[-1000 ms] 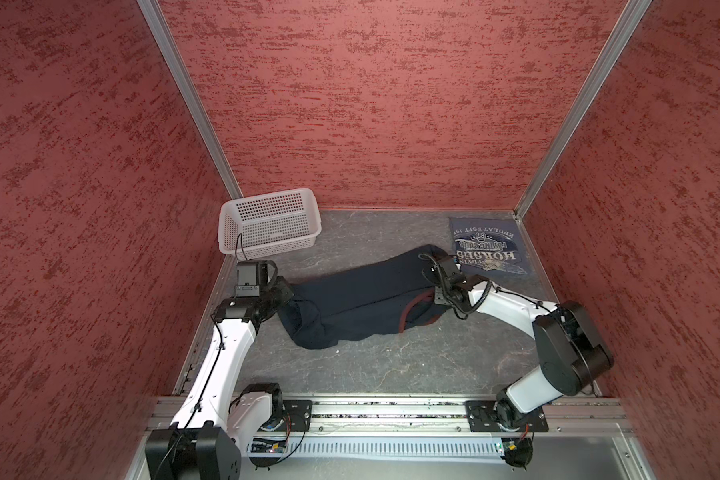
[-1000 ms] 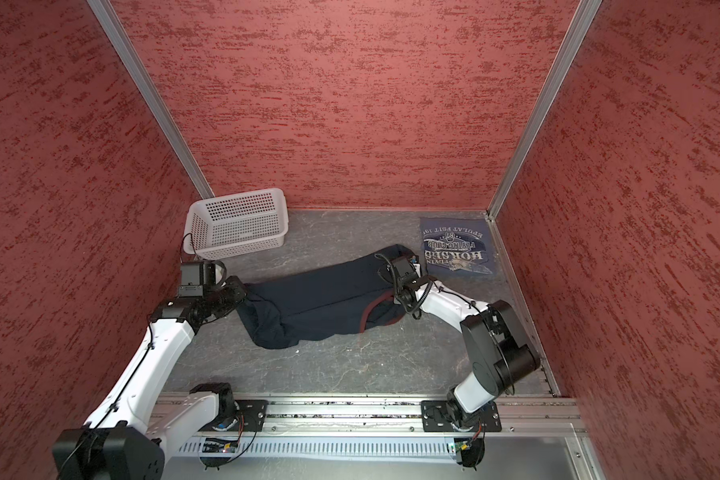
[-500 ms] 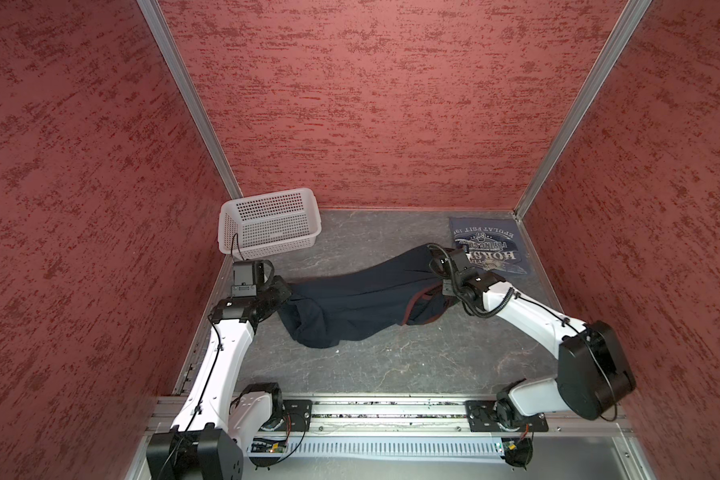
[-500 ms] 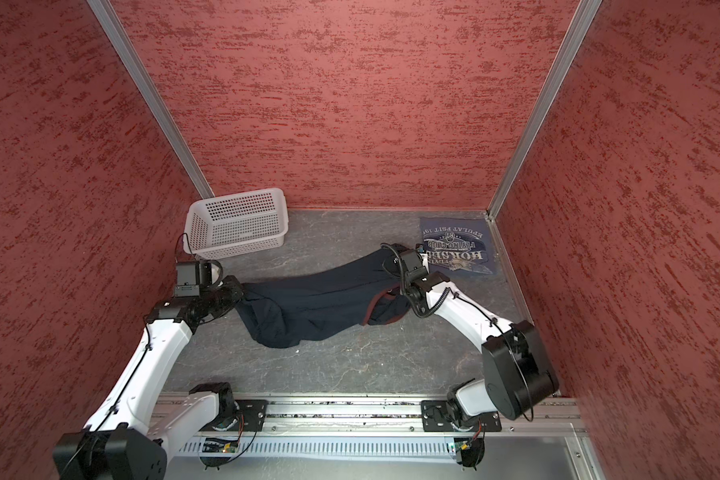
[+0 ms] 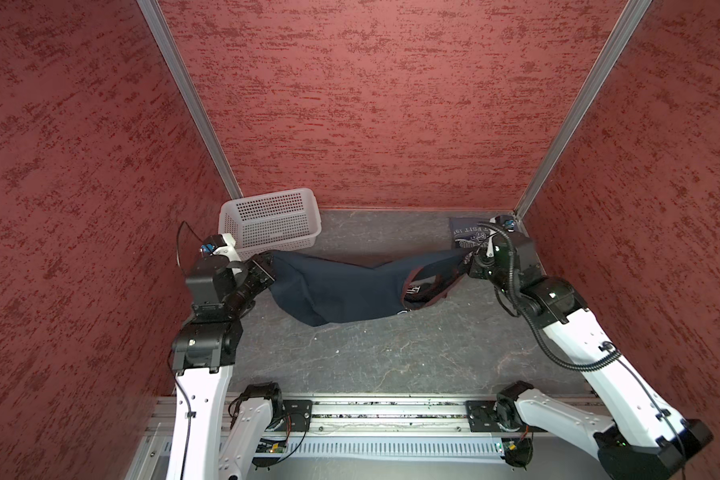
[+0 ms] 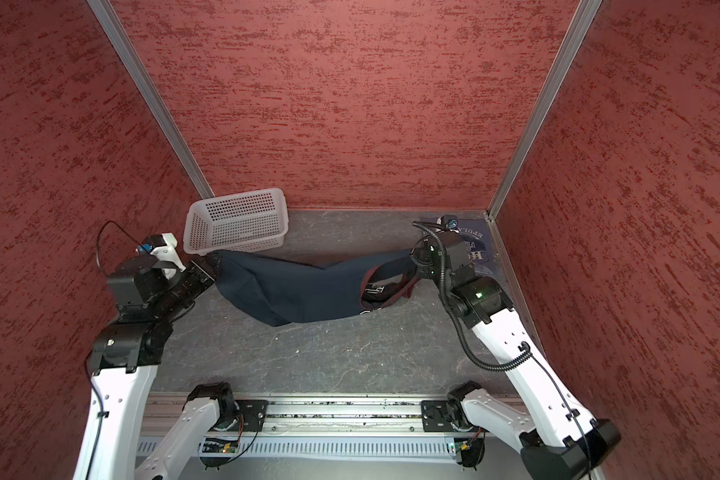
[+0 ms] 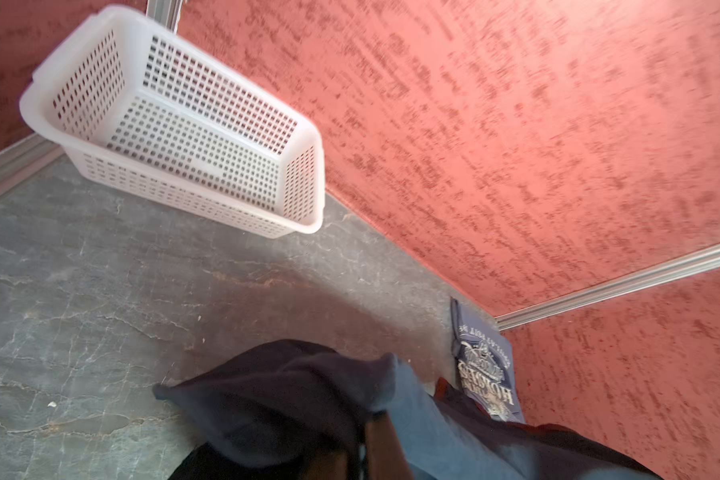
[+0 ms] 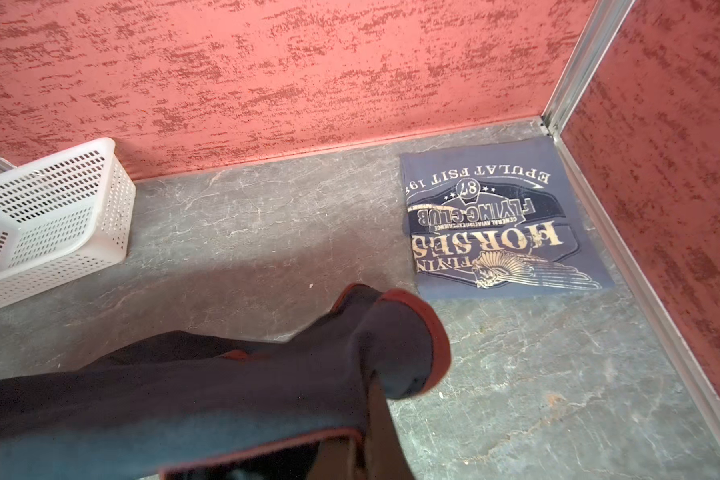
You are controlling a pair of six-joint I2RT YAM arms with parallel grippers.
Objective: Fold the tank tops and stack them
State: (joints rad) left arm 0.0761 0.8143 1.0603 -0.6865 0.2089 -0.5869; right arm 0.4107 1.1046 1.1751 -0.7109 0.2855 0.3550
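The dark navy tank top [image 5: 341, 286] with maroon trim hangs stretched between my two grippers, sagging in the middle toward the table. My left gripper [image 5: 269, 266] is shut on its left end, next to the basket. My right gripper [image 5: 466, 266] is shut on its maroon-trimmed strap end [image 8: 412, 332] at the right. The wrist views show navy cloth [image 7: 275, 399] bunched over the shut jaws. The grey-blue tank top [image 8: 495, 216] lies folded flat in the back right corner, print side up, and my right arm partly hides it in both top views [image 6: 481, 245].
A white perforated basket [image 5: 267, 194] stands at the back left against the wall, just behind my left gripper. Red walls close in three sides. The grey table [image 5: 391, 353] runs forward to the metal rail [image 5: 391, 411] at the front.
My right gripper has shut on the strap end and risen nearly straight up. The navy tank top is pulled out long and lifted. The left gripper has risen too.
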